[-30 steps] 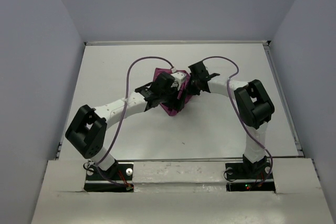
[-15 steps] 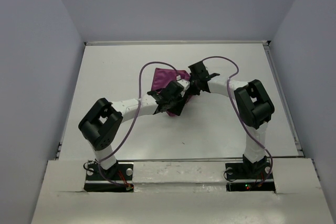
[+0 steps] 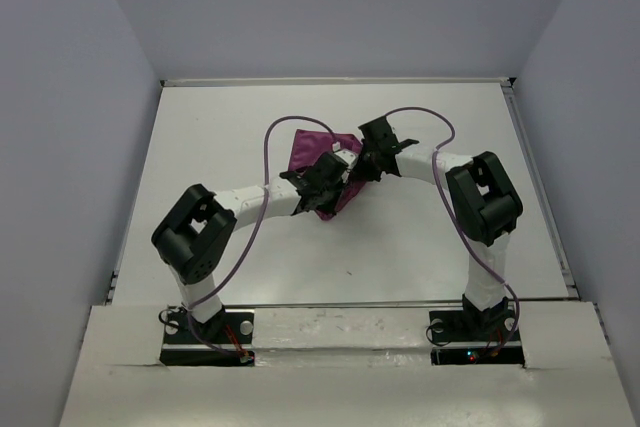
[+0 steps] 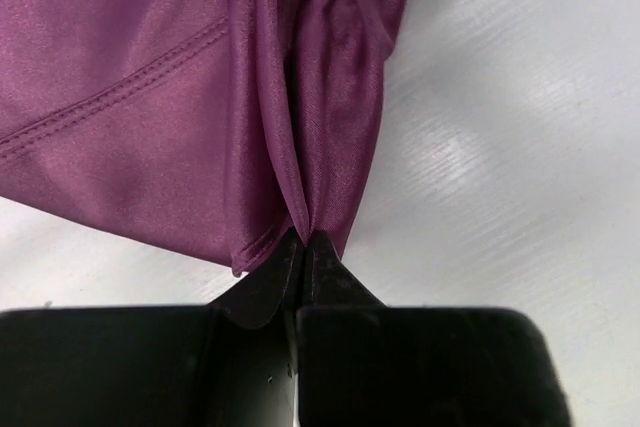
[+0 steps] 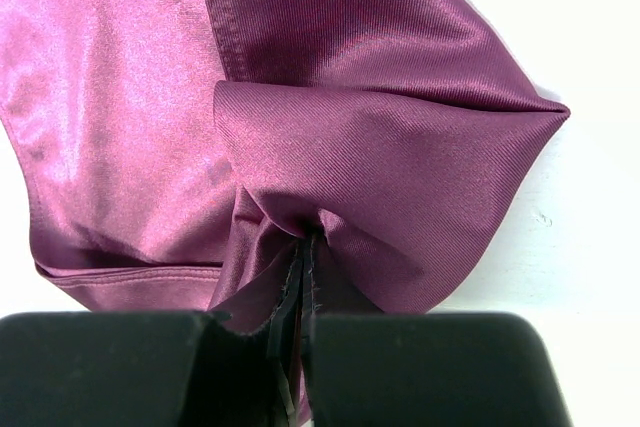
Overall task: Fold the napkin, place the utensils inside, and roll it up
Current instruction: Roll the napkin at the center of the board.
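The napkin (image 4: 120, 97) lies bunched at the middle of the table (image 3: 200, 127). One gathered fold is pinched by the left tool (image 4: 305, 242), another by the right tool (image 5: 305, 247). It is judged light, limp and slippery, so it is best gripped at the hemmed edges.

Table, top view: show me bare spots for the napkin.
Bare table: far-left corner; near strip between left arm and right arm; right edge beyond the right arm. Crowded centre: left gripper and right gripper pinch the napkin.

glossy woven cloth napkin (image 5: 380, 157), matt black claw (image 4: 305, 247)
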`<control>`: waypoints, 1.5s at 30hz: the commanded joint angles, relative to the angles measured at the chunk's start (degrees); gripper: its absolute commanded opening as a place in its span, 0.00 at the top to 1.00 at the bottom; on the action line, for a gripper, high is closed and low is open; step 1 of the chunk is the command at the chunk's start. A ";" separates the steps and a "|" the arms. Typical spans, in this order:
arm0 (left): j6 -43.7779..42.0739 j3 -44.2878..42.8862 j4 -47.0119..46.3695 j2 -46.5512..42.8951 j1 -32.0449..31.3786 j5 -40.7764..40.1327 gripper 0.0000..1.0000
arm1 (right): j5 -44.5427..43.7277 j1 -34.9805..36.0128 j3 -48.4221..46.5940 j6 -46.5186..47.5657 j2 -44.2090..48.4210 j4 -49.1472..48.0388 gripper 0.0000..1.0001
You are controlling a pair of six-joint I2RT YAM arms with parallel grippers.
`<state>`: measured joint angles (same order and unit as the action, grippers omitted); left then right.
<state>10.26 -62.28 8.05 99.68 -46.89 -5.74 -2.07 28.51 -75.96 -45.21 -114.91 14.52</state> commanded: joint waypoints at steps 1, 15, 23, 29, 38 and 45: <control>2.48 -0.66 -1.19 -0.80 4.87 4.32 0.96 | -2.86 -0.65 1.17 2.06 -4.27 6.31 0.99; 9.24 -0.12 -0.06 5.44 9.19 8.02 0.80 | -2.68 -0.65 -0.24 2.06 -4.97 6.57 0.99; 9.95 -0.82 3.81 1.41 9.28 1.62 0.53 | -2.68 -0.65 0.03 2.23 -5.15 6.75 0.99; 8.46 -2.41 8.56 -6.24 9.19 -7.70 0.51 | -2.94 -0.65 0.11 2.32 -4.97 6.75 0.99; -1.29 -0.12 2.67 -12.40 5.06 -10.00 0.63 | -2.77 -0.65 0.20 2.23 -5.32 6.75 0.99; -6.39 1.72 -5.48 -11.53 -0.74 -6.05 0.55 | -3.03 -0.65 0.11 2.50 -5.23 7.01 0.99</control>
<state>8.34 -62.22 9.30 88.77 -45.41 -13.63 -2.07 28.42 -77.21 -44.82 -115.85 14.52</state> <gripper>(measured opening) 0.430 0.014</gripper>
